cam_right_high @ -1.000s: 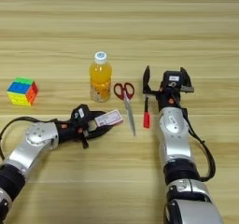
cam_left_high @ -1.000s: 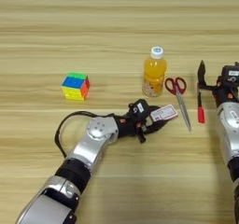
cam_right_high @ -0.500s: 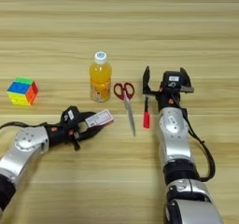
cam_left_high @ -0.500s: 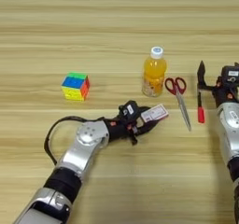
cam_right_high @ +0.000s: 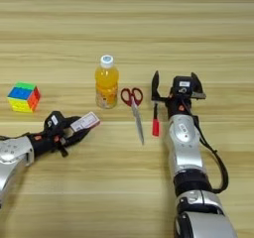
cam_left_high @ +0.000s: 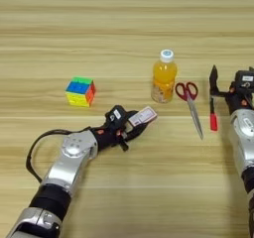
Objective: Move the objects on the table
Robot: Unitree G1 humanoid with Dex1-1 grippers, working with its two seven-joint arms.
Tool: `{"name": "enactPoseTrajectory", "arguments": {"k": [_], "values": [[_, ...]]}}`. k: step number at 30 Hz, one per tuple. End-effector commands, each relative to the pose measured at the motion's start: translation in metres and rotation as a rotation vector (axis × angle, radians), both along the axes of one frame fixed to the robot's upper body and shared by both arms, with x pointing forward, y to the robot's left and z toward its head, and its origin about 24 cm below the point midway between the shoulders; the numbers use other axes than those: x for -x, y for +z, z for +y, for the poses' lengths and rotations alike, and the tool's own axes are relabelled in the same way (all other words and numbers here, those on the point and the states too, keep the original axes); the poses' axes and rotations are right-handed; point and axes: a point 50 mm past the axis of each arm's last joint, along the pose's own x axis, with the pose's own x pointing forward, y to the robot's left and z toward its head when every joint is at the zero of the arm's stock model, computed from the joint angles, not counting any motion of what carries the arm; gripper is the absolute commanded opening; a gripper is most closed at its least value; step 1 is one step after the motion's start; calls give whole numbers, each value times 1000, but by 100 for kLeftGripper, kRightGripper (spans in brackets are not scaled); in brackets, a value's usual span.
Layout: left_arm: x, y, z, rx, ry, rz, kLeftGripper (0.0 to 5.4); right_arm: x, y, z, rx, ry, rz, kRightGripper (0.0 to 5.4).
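Pulled leftward, left gripper [cam_left_high: 136, 129] clamps the red-and-white card packet [cam_left_high: 143, 116], seemingly tilted.

red pen [cam_right_high: 156, 122] top behind right gripper [cam_right_high: 174, 85]

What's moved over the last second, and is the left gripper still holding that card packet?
The left gripper has pulled leftward, carrying the red-and-white card packet away from the scissors; it is still shut on the packet. The puzzle cube, juice bottle, scissors and red pen have not moved. The right gripper stays parked, open, beside the pen.
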Motion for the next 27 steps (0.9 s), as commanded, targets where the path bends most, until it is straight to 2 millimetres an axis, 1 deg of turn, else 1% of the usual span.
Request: {"name": "enactPoseTrajectory", "arguments": {"k": [1,9,13,16,20,23,27], "values": [[0,0,14,-4,54,11,202,-2,1,0,-2,-3,1,540],[-4,-1,29,-5,152,33,202,-2,2,0,-1,-2,0,540],[-10,-1,42,6,249,51,202,-2,2,0,-1,-3,-1,540],[-13,-1,48,10,295,58,202,-2,1,0,-1,-2,0,540],[-21,2,58,20,399,61,202,-2,1,0,0,-2,1,540],[-23,1,62,16,441,62,202,-2,1,0,1,-2,1,540],[-23,0,59,11,432,62,202,-2,1,0,1,-2,1,540]]}}
